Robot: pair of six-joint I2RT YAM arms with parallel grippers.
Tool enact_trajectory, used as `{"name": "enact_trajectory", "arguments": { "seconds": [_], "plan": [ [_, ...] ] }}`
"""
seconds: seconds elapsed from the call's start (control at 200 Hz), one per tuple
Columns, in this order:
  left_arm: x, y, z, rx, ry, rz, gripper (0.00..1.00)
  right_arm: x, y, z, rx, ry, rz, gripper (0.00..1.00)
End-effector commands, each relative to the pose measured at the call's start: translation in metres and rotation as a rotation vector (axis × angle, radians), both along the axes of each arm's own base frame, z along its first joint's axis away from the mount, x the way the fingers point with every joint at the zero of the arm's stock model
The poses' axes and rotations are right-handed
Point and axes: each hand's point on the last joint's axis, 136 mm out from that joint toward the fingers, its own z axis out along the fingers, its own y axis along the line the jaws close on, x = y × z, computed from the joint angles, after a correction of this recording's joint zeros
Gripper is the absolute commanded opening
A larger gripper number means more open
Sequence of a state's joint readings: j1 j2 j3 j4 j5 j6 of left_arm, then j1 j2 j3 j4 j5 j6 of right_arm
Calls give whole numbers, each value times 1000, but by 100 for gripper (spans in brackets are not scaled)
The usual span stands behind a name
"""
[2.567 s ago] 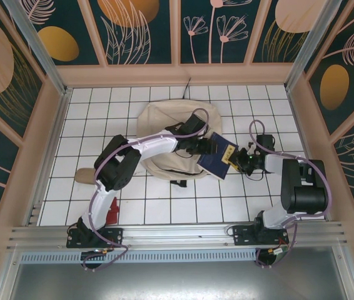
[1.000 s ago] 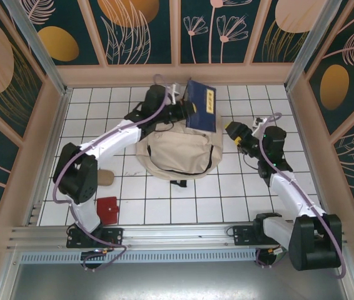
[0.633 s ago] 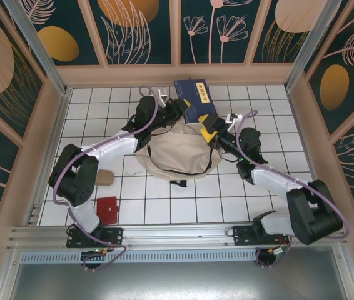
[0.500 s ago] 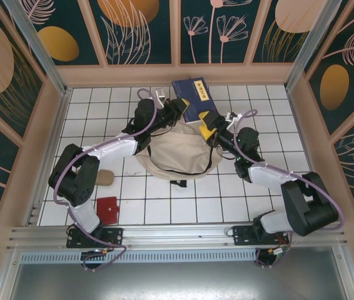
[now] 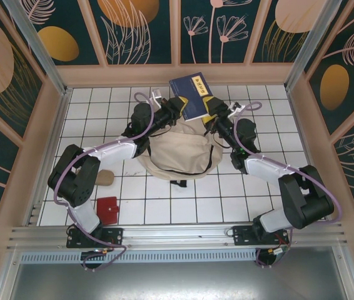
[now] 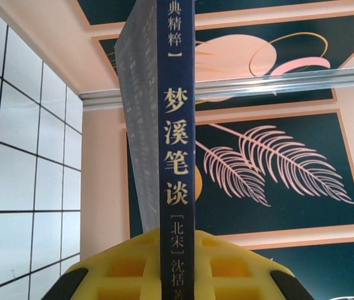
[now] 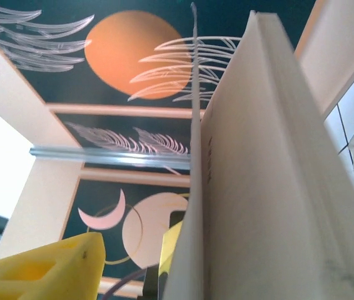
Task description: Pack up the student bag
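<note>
The student bag (image 5: 180, 153), beige with black zipper lines, lies on the white tiled table under both grippers. A navy-blue book (image 5: 191, 97) with a yellow label is held up above the bag's far edge. My left gripper (image 5: 175, 107) is shut on the book's left side. In the left wrist view its yellow fingers (image 6: 121, 269) clamp the spine (image 6: 176, 156). My right gripper (image 5: 216, 107) is at the book's right edge. The page edge (image 7: 258, 187) stands between its jaws. Its visible yellow finger (image 7: 45, 269) is clear of the cover, and the other finger is hidden behind the book.
A small red flat item (image 5: 107, 209) lies near the left arm's base, and a tan object (image 5: 104, 177) sits beside the left arm's elbow. The patterned back wall (image 5: 177, 37) and beige frame rise close behind the raised book.
The left gripper has carried the book up over the bag's far edge and turned it flatter. The right gripper has swung in from the right to the book's right edge.
</note>
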State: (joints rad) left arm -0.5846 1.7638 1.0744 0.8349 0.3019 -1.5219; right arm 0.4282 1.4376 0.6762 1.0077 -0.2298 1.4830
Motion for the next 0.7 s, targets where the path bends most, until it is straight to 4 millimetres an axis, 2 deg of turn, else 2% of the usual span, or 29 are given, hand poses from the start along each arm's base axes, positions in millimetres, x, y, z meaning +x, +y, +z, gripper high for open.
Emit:
{"name": "enact_trajectory", "arguments": {
  "seconds": [0.0, 0.08, 0.14, 0.275, 0.345, 0.355, 0.4, 0.44, 0.52, 0.696],
  "plan": [
    [-9, 7, 42, -89, -95, 3, 0, 0, -4, 22, 21, -34, -40, 58],
    [-9, 6, 43, -87, -99, -1, 0, 2, -2, 17, 14, -12, -42, 46],
    [-9, 4, 43, -68, -112, -4, 0, 2, -1, 9, 24, 29, -52, 42],
    [-3, 2, 30, 38, -98, 11, 0, 1, -7, -4, 28, 75, -83, 18],
    [0, 4, 16, 95, -79, 25, 16, 1, -10, -9, -2, 100, -98, 7],
    [-3, 6, 25, 91, -94, 27, 18, 1, -10, -11, -13, 105, -100, 6],
    [-3, 7, 22, 127, -94, 35, 25, 0, -12, -16, -53, 121, -109, 0],
    [-3, 7, 16, 174, -90, 35, 33, -2, -14, -19, -93, 125, -119, 0],
    [-2, 8, 1, 294, -94, 24, 55, -6, -22, -26, -198, 132, -143, 0],
    [-11, 18, -44, 651, -90, -42, 75, -22, -51, -30, -488, 100, -212, 0]
  ]
}}
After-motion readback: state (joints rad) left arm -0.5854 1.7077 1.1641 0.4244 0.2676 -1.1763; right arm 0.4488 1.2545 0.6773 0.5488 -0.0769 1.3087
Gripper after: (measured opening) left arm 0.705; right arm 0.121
